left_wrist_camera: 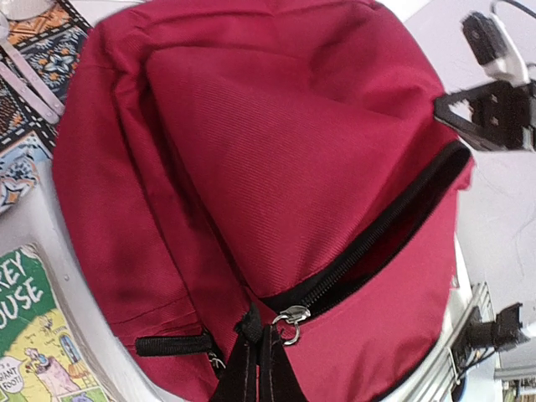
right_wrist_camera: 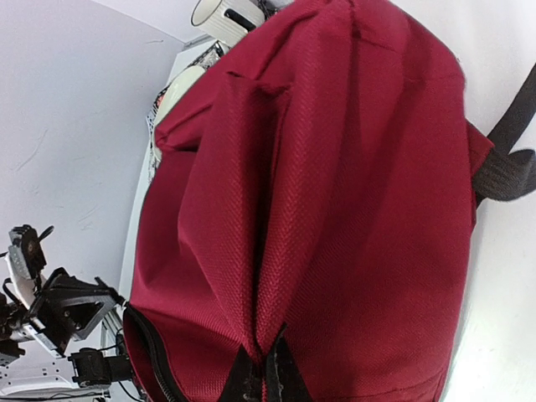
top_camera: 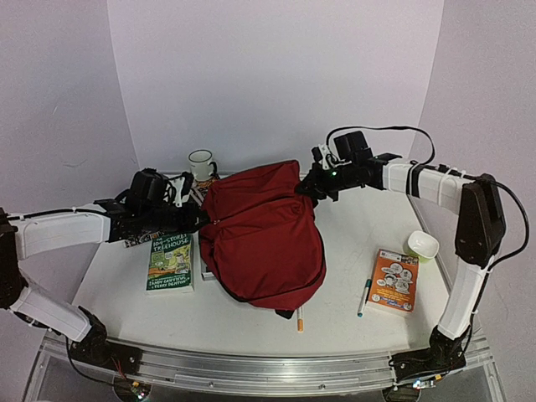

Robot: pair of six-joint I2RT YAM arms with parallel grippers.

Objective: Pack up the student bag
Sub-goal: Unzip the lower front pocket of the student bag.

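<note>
Half cropped, left claw (left_wrist_camera: 256, 347) and right claw (right_wrist_camera: 264, 356) pinch the student bag (top_camera: 264, 234).

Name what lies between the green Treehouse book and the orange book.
Top view: the red backpack, then a teal pen beside the orange book.

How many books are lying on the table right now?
2. A green book lies left of the red bag; an orange book lies at the right, beside a pen. The bag may hide more.
</note>
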